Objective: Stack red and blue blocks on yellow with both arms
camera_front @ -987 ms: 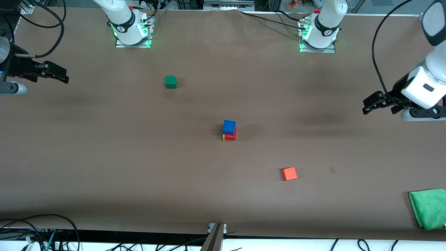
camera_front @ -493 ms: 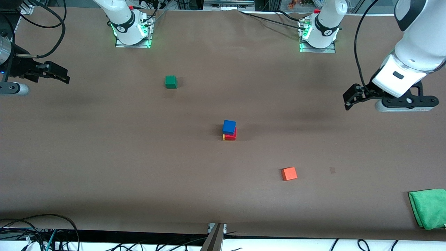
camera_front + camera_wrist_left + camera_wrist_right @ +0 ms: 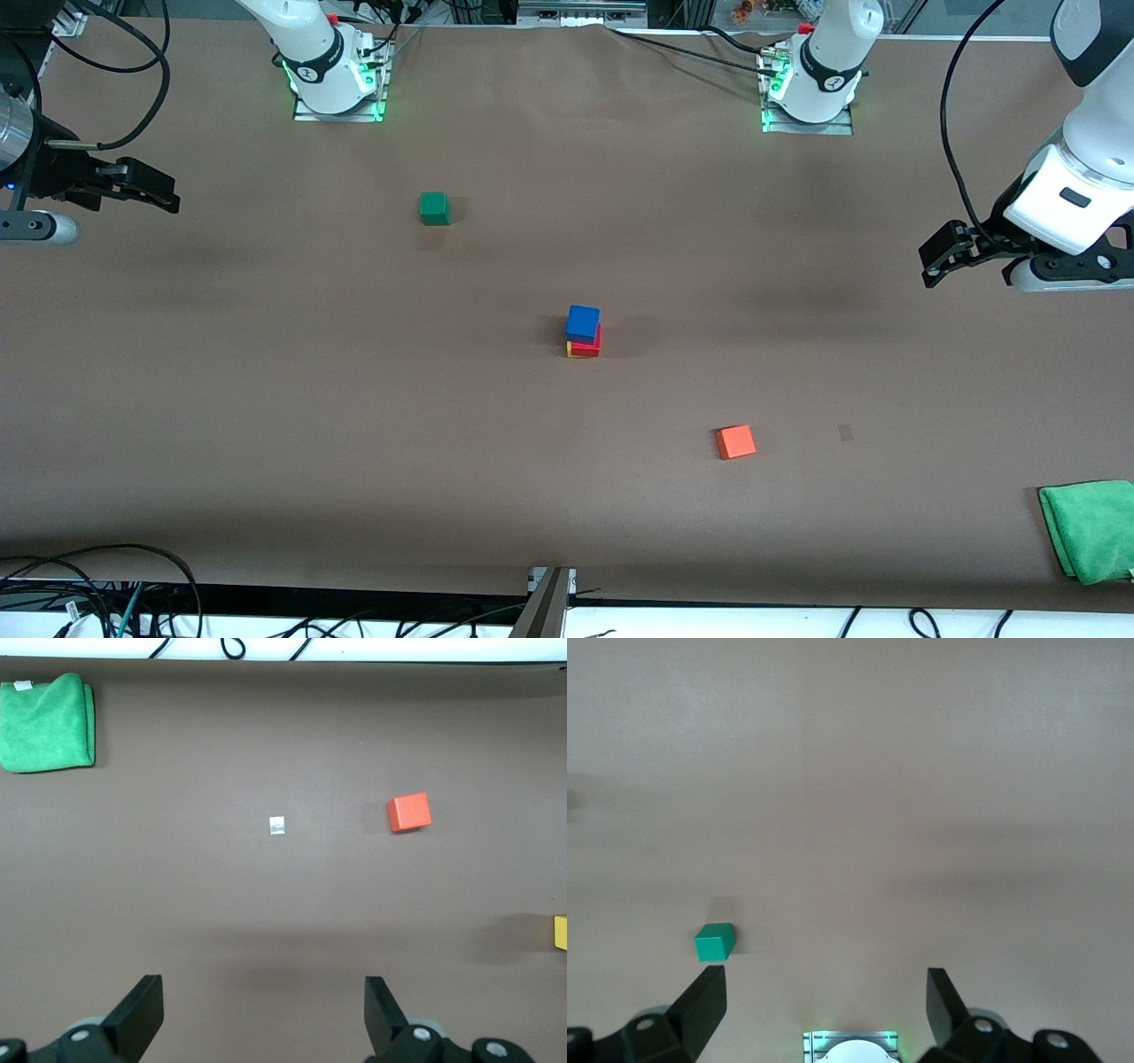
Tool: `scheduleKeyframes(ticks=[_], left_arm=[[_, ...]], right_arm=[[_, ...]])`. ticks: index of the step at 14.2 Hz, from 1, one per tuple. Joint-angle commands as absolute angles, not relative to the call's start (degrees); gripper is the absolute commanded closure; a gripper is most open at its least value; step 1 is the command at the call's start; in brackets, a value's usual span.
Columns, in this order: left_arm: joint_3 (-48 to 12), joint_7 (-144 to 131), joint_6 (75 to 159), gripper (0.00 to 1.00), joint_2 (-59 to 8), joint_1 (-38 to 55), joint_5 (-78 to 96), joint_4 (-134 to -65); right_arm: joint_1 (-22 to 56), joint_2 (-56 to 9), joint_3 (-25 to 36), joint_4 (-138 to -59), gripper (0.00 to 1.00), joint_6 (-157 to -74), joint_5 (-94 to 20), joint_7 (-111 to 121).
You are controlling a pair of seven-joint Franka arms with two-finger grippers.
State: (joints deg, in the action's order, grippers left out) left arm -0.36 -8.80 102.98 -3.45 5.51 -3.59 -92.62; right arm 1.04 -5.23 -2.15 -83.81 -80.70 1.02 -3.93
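Seemingly light and stiff, the blue block (image 3: 583, 322) (mid-frame, atop red (image 3: 586, 344)) would be taken by opposite side faces, both claws spread empty.

No readable text, labels or numbers

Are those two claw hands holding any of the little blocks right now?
No. The left gripper and the right gripper are both open and empty, up at the table's two ends. The blue block sits untouched atop the stack.
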Motion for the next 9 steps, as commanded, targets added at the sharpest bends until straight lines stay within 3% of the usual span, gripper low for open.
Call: scheduleKeyframes(ticks=[1,9], left_arm=[[0.26,-6.60,99.42,0.00,-3.52,6.24,-2.81,-90.62],[0.79,2.37,90.45,0.00,-1.76,3.52,1.41,-88.24]], right_arm=[[0.79,-4.83,-2.55,-84.11,0.00,-80.95,0.62,-3.34],[0.62,-4.92,-2.46,-84.11,0.00,-81.04,0.61,-3.43]])
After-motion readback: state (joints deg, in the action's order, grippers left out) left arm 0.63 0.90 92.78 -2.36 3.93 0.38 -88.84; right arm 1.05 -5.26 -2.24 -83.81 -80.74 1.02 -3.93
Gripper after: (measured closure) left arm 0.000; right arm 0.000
